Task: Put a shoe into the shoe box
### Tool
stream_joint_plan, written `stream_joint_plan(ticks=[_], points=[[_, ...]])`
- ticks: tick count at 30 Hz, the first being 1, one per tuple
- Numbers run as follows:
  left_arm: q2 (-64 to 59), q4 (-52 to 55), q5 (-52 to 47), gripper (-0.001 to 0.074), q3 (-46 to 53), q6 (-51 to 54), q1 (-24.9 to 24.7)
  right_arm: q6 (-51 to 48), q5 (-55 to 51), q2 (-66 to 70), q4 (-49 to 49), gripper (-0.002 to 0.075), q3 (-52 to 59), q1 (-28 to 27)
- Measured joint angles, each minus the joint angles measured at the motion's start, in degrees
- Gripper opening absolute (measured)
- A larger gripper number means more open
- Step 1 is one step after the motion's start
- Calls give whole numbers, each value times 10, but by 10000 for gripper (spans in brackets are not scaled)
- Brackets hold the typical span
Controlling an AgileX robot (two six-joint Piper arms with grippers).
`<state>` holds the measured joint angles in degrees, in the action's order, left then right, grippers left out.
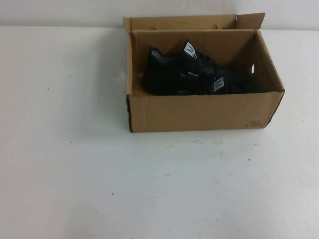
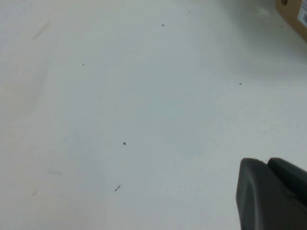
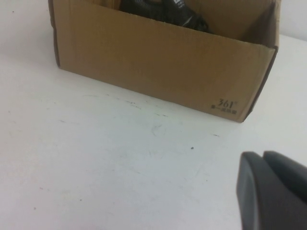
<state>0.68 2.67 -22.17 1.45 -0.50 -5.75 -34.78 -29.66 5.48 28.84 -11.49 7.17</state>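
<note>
From the high view, one shoe box [image 1: 199,112] sits on the white tabletop [image 1: 149,189], open at the top. Two black shoes lie inside, going by two white tongue labels: one shoe [image 1: 172,69] toward the robot's left, a second shoe [image 1: 227,82] beside it toward the right; their outlines merge in the dark. Neither arm shows here.

In the left wrist view, the left gripper [image 2: 273,196] is only a dark corner over bare tabletop; it is shut, holding nothing.

In the right wrist view, the right gripper [image 3: 273,191] is likewise cut off near the box's printed corner, also shut and empty.
</note>
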Motion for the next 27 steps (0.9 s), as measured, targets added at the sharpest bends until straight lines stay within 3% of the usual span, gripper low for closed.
stream_joint_plan(ticks=[20, 22, 27], points=[[0, 0, 0, 1, 0, -1, 0, 12, -19, -31, -34, -15, 6, 0], [0, 0, 0, 1, 0, -1, 0, 70, -18, -48, -83, -15, 6, 0], [0, 0, 0, 1, 0, -1, 0, 348, 11, -60, -281, -15, 33, 0]])
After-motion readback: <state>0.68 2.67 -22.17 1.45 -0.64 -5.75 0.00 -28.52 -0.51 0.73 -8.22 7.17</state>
